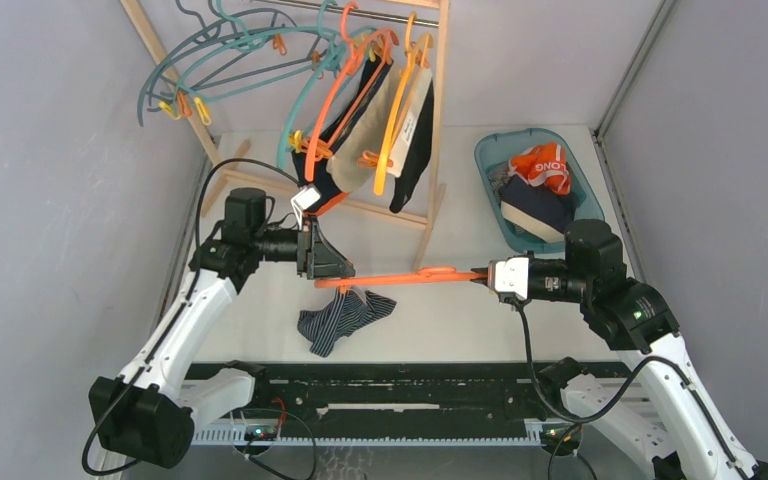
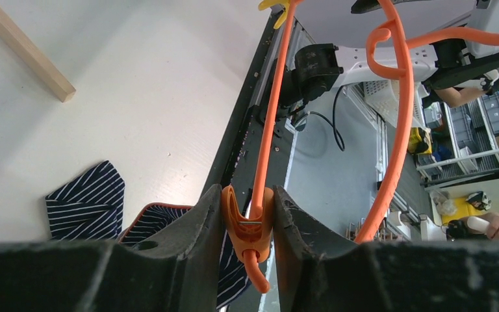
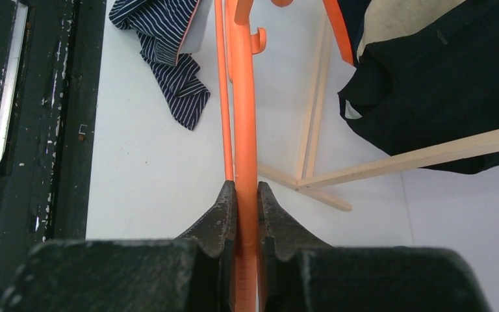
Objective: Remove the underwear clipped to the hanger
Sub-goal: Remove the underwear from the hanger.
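The left gripper [image 1: 332, 268] is closed on the orange clip [image 2: 247, 224] of an orange hanger [image 1: 410, 277]. The right gripper [image 1: 482, 275] clamps the hanger's other end, and it lies level above the counter [image 1: 460, 330]. The striped briefs [image 1: 345, 318] droop just below the clip. I cannot tell whether it grips them. More briefs [image 1: 410, 140] hang on the rack [image 1: 438, 90].

Our right gripper [image 3: 245, 190] clamped on the orange hanger [image 3: 243, 130], striped underwear [image 3: 169, 45] hanging above the table [image 3: 149, 169], dark briefs [image 3: 442, 84] hung beside the wooden rack [image 3: 416, 156]
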### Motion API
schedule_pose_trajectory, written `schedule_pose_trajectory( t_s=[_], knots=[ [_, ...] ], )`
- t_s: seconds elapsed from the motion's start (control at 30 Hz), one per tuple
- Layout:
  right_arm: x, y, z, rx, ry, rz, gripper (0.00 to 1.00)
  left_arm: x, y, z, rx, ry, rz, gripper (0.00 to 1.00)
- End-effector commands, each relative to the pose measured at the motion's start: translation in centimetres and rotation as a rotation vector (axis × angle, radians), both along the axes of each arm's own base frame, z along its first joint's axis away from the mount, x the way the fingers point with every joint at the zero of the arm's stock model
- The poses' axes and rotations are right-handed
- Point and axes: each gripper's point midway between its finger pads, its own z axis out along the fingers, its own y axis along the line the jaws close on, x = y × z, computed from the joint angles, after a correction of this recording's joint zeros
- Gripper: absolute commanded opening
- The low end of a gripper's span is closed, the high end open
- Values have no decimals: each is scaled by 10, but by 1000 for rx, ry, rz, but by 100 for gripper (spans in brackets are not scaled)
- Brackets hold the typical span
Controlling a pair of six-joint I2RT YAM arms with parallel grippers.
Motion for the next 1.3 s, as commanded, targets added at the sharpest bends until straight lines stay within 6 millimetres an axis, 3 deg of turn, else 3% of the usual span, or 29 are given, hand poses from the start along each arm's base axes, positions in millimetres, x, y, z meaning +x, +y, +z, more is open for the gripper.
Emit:
schedule_pose_trajectory(
  t_s=[0.0, 0.67, 0.87, 1.13, 1.27],
  knots=[
    [5, 4, 19, 52, -61, 2, 0, -8, -2, 7, -27, -37, -31, 28],
    [26, 0, 25, 65, -89, -99, 0, -11, -1, 10, -29, -49, -28, 0],
    [29, -1, 27, 71, -93, -115, 0, -12, -1, 11, -29, -57, -26, 0],
    [34, -3, 31, 82, -99, -149, 0, -12, 0, 11, -27, -64, -24, 21],
    [36, -3, 36, 100, -108, -157, 0, -13, 0, 11, -29, -63, -27, 26]
  ],
)
